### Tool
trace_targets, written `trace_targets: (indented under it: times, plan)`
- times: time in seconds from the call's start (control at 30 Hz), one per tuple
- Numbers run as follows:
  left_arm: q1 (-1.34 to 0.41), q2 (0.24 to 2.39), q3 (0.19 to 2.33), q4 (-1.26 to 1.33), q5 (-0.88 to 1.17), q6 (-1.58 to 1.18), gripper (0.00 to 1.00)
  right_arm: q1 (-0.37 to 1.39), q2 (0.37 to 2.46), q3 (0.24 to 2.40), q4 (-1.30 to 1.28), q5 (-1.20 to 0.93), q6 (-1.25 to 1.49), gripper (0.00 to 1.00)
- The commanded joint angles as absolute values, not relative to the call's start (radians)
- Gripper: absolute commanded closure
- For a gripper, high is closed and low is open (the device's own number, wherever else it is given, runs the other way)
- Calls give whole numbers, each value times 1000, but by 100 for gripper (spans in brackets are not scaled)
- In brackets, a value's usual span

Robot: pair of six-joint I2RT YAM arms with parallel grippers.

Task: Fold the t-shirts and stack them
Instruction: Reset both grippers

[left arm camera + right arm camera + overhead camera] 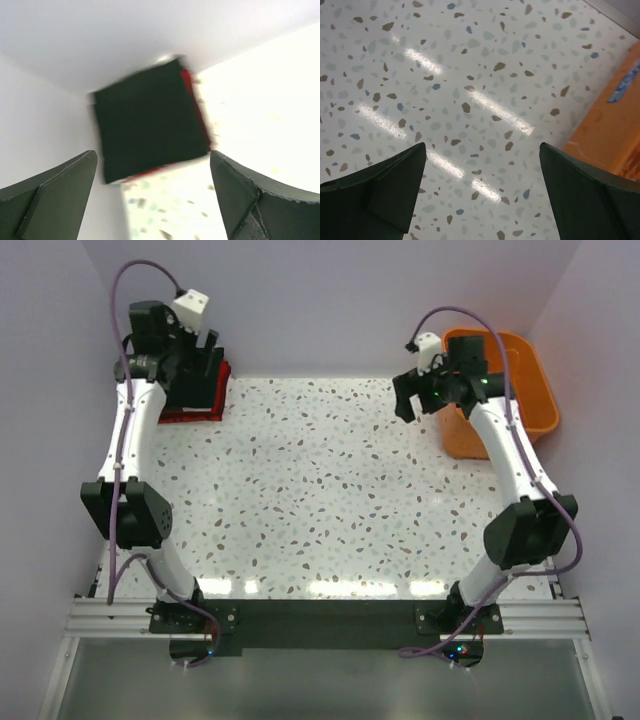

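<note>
Far left corner first: the left gripper [151, 157] hangs over the stack with its jaws spread wide and nothing in them. The folded black t-shirt [150, 125] sits on top of the red t-shirt [189, 85], which only peeks out along the edges. Both are tucked right up against the walls.

The middle of the desk [320, 490] has no shirt on it. Over on the right, the right gripper [482, 150] is also wide and holding nothing, just beside the orange basket [535, 400]. I can't spot the white shirt, and the arm hides part of the basket.

My worry is that a low pull-back on the left lets a finger catch the black shirt, which would drag it askew or unfold it. On the right, a sloppy reach could shove the basket.
</note>
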State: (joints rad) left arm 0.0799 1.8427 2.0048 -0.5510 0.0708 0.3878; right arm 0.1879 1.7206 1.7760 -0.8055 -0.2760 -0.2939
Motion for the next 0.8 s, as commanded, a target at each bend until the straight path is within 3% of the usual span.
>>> trace_targets:
  times: [0.0, 0.2, 0.47, 0.77]
  plan:
    - [-44, 1767, 1886, -669, 103, 339, 0, 123, 1580, 1692, -822, -265, -265, 1]
    - [-80, 1617, 1620, -703, 274, 198, 0, 87, 1399, 1404, -793, -288, -267, 1]
    - [-80, 1347, 1229, -719, 268, 186, 0, 87, 1100, 1014, -773, -347, -264, 1]
    - [-80, 1154, 1127, -775, 204, 192, 0, 89, 908, 928, -847, -391, -265, 1]
